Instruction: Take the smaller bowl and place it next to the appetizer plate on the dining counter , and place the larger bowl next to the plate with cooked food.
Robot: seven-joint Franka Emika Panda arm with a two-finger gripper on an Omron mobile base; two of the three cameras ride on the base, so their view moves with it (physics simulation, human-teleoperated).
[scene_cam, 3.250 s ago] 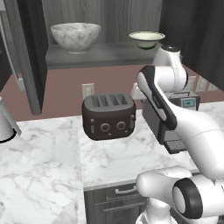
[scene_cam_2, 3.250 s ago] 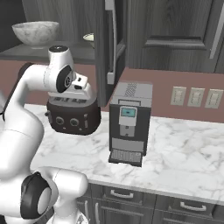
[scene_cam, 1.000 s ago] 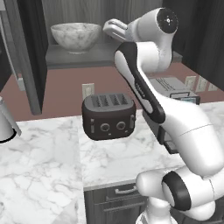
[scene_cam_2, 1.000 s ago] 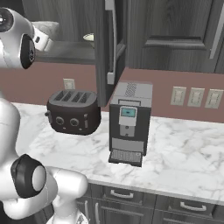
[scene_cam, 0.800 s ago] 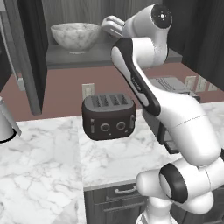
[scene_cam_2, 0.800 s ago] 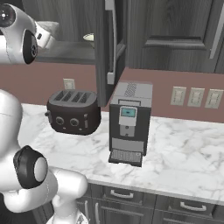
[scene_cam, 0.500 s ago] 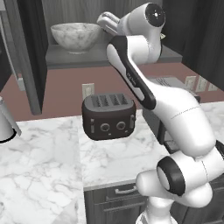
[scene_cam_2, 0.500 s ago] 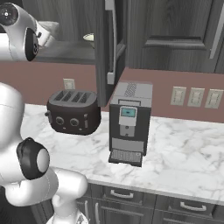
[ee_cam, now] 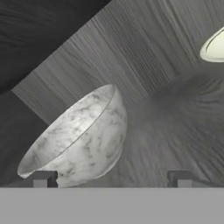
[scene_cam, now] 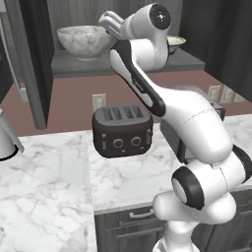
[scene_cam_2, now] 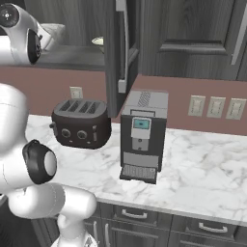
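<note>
The larger bowl (scene_cam: 84, 42), grey-white marbled, stands on the left of an open cabinet shelf (scene_cam: 74, 66). My gripper (scene_cam: 105, 19) is raised to shelf height just right of it, pointing at it, open and empty. In the hand view the larger bowl (ee_cam: 78, 135) lies close ahead, nearer the left fingertip (ee_cam: 41, 179), and my gripper (ee_cam: 111, 181) touches nothing. The smaller bowl (scene_cam: 174, 43), cream with a dark rim, sits on the shelf's right end, partly behind my arm; in the other views the smaller bowl (ee_cam: 214, 46) (scene_cam_2: 99, 42) shows at an edge. The plates and dining counter are out of view.
A black toaster (scene_cam: 122, 130) stands on the marble worktop (scene_cam: 49, 177) below the shelf, and a coffee machine (scene_cam_2: 142, 135) to its right. The open cabinet doors (scene_cam_2: 123, 53) (scene_cam: 29, 64) hang on both sides of the shelf. Wall outlets (scene_cam_2: 214, 107) line the backsplash.
The arm has risen from beside the toaster to shelf height. Over the last second the hand has swung left, away from the smaller bowl and toward the larger bowl. The jaws stay open.
</note>
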